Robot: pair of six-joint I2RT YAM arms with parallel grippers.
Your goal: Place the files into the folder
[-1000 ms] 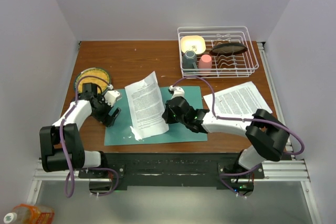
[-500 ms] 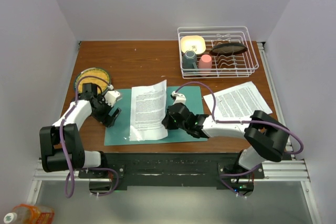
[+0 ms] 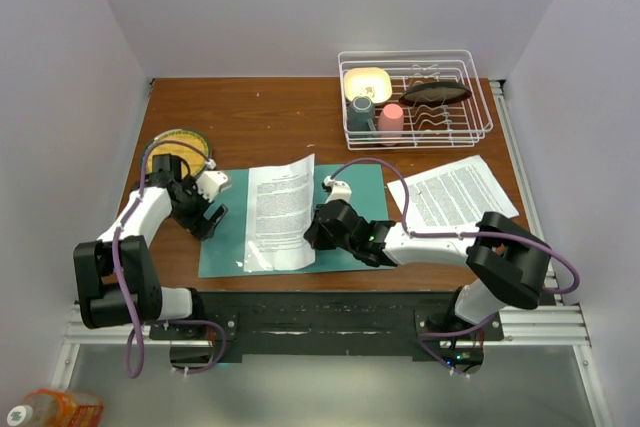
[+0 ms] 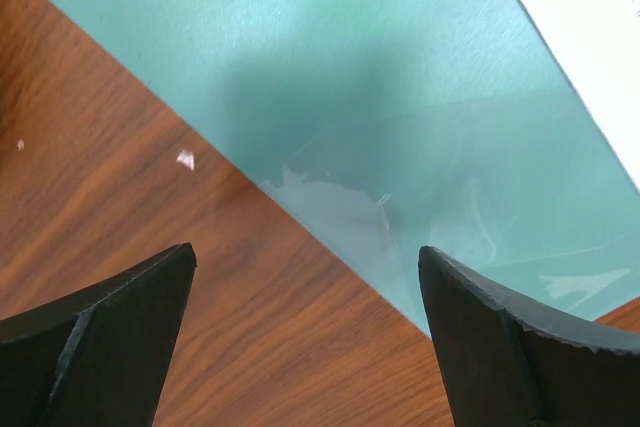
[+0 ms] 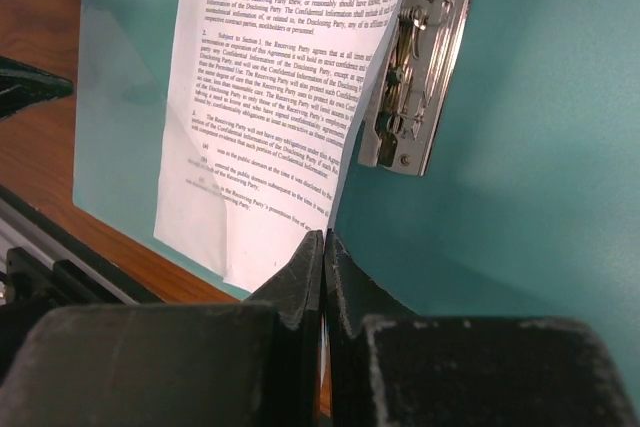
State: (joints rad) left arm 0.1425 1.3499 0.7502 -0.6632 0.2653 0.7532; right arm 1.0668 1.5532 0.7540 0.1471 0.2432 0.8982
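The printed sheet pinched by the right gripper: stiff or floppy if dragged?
Probably floppy: the printed sheet bows upward toward the right gripper pinching its edge. Likely light and thin, so it may slide easily over the smooth folder.

The wooden table [image 3: 270,117] bears the teal folder [image 3: 225,247], files [image 3: 455,192], a wire rack [image 3: 415,97] and a plate [image 3: 175,147].

The sheet [image 3: 280,212] covers the folder's [image 3: 225,237] middle and part of its clip [image 5: 415,97]; the sheet's top runs off the right wrist view. At the tabletop's [image 3: 260,117] right edge, the right arm [image 3: 440,240] hides the second sheet's [image 3: 455,192] near edge. From above, the print is too small to read.
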